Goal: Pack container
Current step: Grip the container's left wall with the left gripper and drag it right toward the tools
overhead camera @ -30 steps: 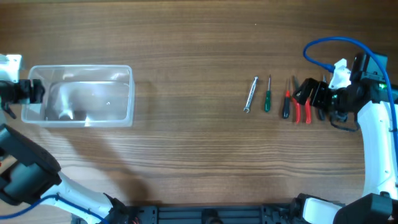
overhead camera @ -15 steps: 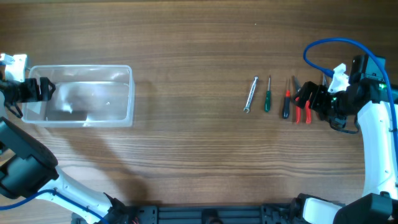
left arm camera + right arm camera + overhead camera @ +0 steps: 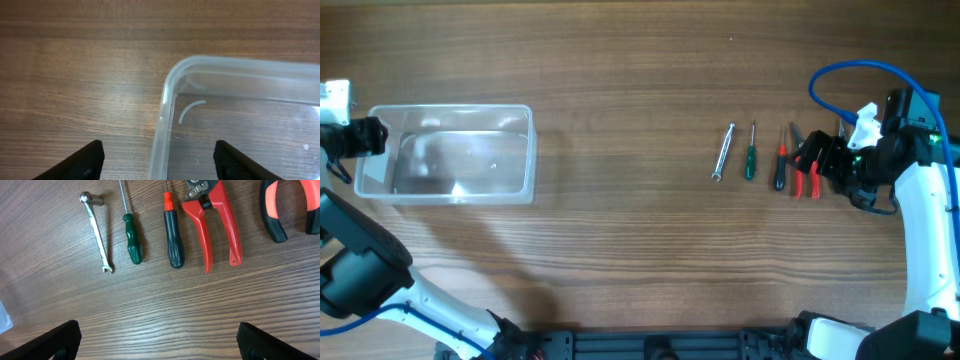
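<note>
The clear plastic container (image 3: 450, 185) lies at the table's left and holds nothing. Its rounded corner and thick rim (image 3: 167, 95) fill the right part of the left wrist view. My left gripper (image 3: 372, 136) is open at the container's left end, and its fingers (image 3: 159, 162) straddle the rim, closing on it. My right gripper (image 3: 812, 155) is open above a row of hand tools, over bare wood (image 3: 160, 342). The row is a small wrench (image 3: 97, 232), a green screwdriver (image 3: 132, 242), a black screwdriver (image 3: 173, 235), red-handled cutters (image 3: 217, 225) and black-orange pliers (image 3: 287, 210).
In the overhead view the wrench (image 3: 723, 152), green screwdriver (image 3: 751, 152) and black screwdriver (image 3: 781, 162) lie side by side right of centre. A blue cable (image 3: 850, 75) loops above the right arm. Bare wood lies between the container and the tools.
My left gripper reached over the container's left wall, then drew back to the left. The right gripper shifted slightly over the tools. The tools have not moved.
</note>
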Robot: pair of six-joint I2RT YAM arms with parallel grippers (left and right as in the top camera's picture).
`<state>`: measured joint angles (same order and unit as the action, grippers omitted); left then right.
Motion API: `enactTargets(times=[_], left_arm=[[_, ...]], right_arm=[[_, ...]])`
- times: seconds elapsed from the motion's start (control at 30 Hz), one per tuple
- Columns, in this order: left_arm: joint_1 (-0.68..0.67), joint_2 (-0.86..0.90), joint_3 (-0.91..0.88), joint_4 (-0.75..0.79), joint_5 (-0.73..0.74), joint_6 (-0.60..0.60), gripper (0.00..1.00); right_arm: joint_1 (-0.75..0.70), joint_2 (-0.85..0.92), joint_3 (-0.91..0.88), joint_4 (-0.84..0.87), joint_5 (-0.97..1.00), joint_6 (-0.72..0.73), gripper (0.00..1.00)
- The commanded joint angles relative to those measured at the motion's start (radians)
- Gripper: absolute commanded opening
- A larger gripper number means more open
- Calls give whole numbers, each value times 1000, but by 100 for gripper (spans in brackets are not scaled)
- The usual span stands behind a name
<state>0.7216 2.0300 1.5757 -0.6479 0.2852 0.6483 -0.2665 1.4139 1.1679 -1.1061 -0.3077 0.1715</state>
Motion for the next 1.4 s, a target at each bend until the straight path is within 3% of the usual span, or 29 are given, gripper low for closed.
enactTargets(times=[0.0,0.23,0.3,0.37,0.57,0.7,0.87,1.1,1.27,1.37], left_arm=[[0,40,12,-6,-3,2,69],[-1,63,12,-14,-6,47,52],[-2,77,12,-19,-6,47,38],[-5,89,12,-26,-6,47,18],[-21,91,12,-30,-6,46,4],[-66,75,13,-48,-6,-6,4],[-200,-32,13,-71,-27,-175,4],[-482,-264,13,-203,-153,-501,4],[-725,-304,12,-316,-195,-627,4],[-858,-281,12,-389,-302,-684,4]], right_arm=[[-2,-2,18,2,-15,15,100],[-2,-2,18,2,-15,15,100],[-2,-2,18,2,-15,15,100],[-2,-2,18,3,-15,15,100],[-2,-2,18,2,-15,15,100],[-2,-2,18,7,-15,15,100],[-2,-2,18,31,-15,14,100],[-2,-2,18,114,-15,15,100],[-2,-2,18,174,-15,14,100],[-2,-2,18,190,-15,14,100]])
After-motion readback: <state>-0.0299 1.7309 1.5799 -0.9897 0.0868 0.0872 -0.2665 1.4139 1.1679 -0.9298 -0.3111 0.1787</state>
